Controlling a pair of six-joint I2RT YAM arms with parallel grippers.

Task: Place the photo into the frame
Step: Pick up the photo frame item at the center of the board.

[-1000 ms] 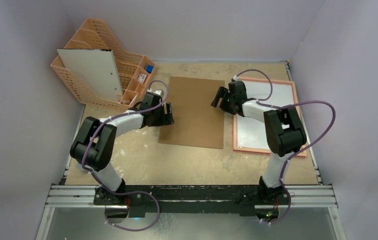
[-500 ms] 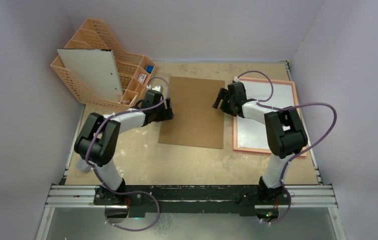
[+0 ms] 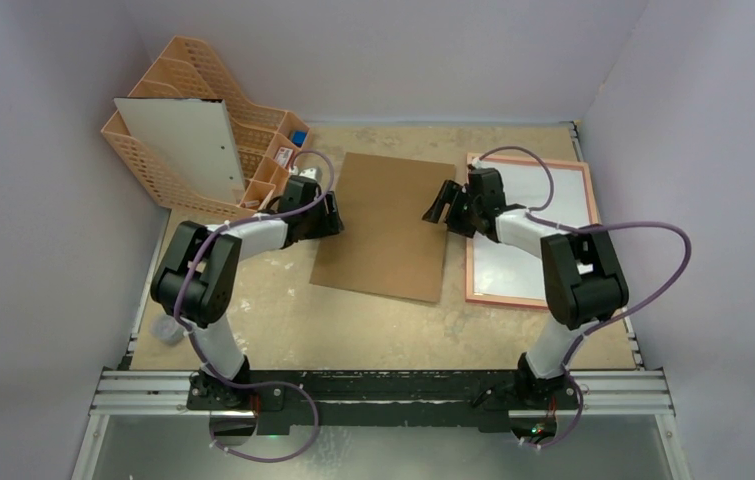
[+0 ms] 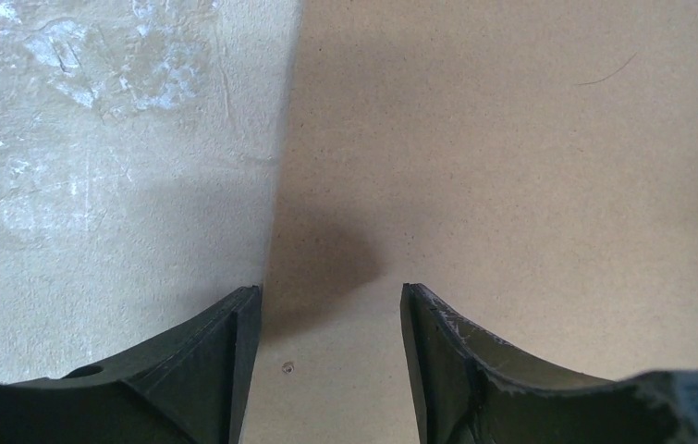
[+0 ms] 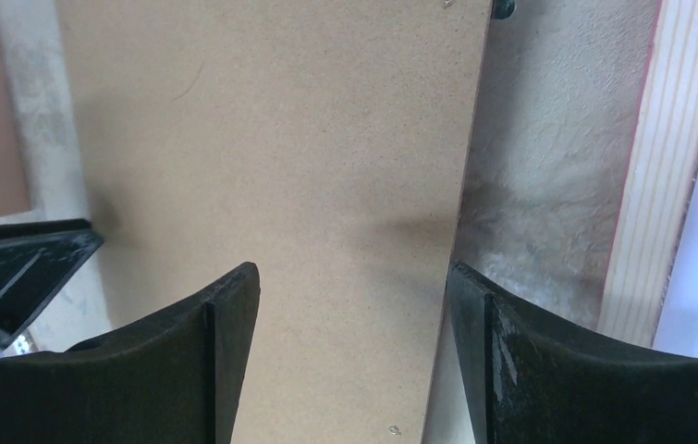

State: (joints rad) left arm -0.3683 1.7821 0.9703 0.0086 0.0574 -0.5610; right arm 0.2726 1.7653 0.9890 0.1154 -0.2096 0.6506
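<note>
Left claw (image 3: 331,214) open, fingers apart astride the left edge of the brown board (image 3: 388,235). Right claw (image 3: 442,208) open wide at the board's right edge. Frame (image 3: 513,298) lies flat on the table (image 3: 273,320), just right of the board.

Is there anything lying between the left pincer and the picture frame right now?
Yes. The brown board lies flat on the table between them: the left pincer is over its left edge, and the frame sits just past its right edge. The right pincer, open, is over that right edge too.
</note>
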